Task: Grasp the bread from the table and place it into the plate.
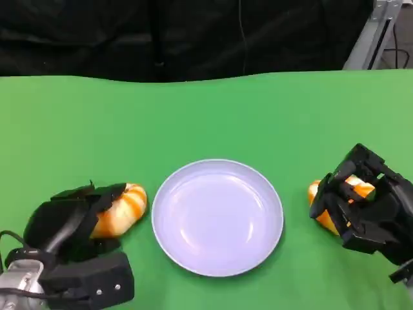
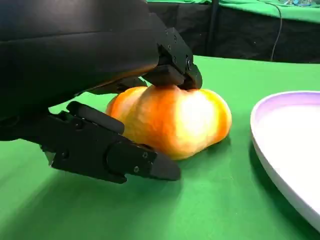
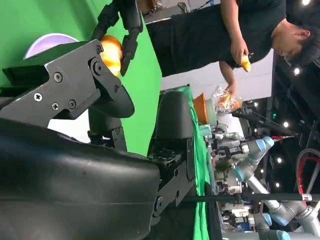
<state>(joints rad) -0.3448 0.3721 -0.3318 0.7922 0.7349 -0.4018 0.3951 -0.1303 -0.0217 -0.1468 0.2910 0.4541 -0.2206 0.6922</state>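
Note:
A pale lilac plate (image 1: 218, 216) lies in the middle of the green table. To its left an orange-and-white striped bread (image 1: 126, 208) rests on the cloth. My left hand (image 1: 71, 223) is open around it: in the left wrist view one finger (image 2: 172, 67) is over the top of the bread (image 2: 175, 120) and the thumb (image 2: 115, 155) lies along its base. To the right of the plate a second bread (image 1: 321, 196) sits inside my right hand (image 1: 364, 203), whose fingers wrap around it. The right wrist view shows the left bread (image 3: 111, 52) between my left hand's black fingertips (image 3: 131, 40), beyond the plate (image 3: 47, 42).
The plate's rim (image 2: 280, 150) is close beside the left bread. Black drapes (image 1: 181, 35) hang behind the table's far edge. A person in dark clothes (image 3: 210, 30) stands past the table, with other robot arms (image 3: 250, 150) and clutter nearby.

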